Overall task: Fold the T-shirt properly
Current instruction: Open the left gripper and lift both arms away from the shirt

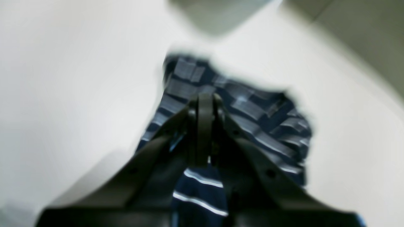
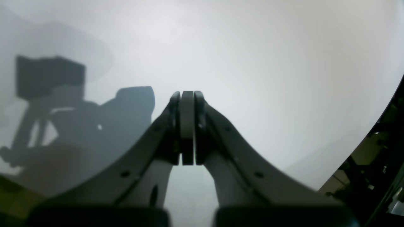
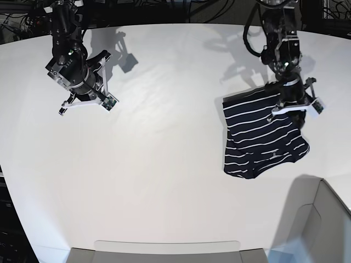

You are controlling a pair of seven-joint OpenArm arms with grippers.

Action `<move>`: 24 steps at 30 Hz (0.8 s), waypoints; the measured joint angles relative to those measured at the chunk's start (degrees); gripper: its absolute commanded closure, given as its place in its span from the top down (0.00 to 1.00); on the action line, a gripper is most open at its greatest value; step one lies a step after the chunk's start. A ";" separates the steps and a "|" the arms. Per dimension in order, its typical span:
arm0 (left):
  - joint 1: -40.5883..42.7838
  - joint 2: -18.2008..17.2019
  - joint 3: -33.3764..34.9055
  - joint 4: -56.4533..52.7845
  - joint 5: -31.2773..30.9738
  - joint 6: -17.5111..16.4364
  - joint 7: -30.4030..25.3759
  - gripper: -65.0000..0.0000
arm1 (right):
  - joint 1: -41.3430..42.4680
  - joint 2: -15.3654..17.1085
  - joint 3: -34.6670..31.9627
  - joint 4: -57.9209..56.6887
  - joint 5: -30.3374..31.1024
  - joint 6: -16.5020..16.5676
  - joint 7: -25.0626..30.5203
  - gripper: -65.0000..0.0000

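Stripes on the T-shirt (image 3: pixel 258 139) carry no readable writing.

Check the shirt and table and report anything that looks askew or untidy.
The shirt lies folded but not square: its lower edge curves and bulges to one side, and the left pincer is shut on nothing, above the fabric. The right pincer is shut, holding nothing, above bare table. Nothing looks spilled or damaged.

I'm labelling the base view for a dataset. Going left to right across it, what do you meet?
Right gripper → bare white table → T-shirt → grey bin at the lower right corner.
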 measured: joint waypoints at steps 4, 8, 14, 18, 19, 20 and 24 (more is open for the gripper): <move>10.54 0.72 -0.94 5.95 -0.72 -0.17 1.73 0.00 | -4.96 0.02 0.09 0.02 -2.40 0.00 9.99 0.01; 20.31 0.39 -1.07 10.38 -0.52 -0.11 1.22 0.00 | -12.59 -1.73 0.44 0.02 -5.25 0.22 21.92 0.01; 34.64 0.59 -1.16 10.58 -0.44 -8.52 -8.72 0.00 | -15.85 -2.56 4.59 0.04 -1.53 0.85 29.73 0.01; 42.42 0.83 -0.61 10.25 -0.46 -9.38 -15.13 0.00 | -15.98 -0.44 5.88 0.04 -0.68 0.63 29.59 0.01; 43.76 0.83 -0.42 9.86 -0.57 -9.29 -16.15 0.00 | -16.39 -0.50 5.68 0.04 -0.24 0.61 29.97 0.01; 44.94 0.83 -0.15 9.64 -0.50 -8.98 -16.96 0.00 | -16.96 -0.76 5.57 0.04 0.07 0.63 30.75 0.01; 49.16 2.34 0.13 8.90 -0.22 -9.88 -19.71 0.00 | -21.53 -1.42 5.70 0.07 0.07 0.63 38.23 0.01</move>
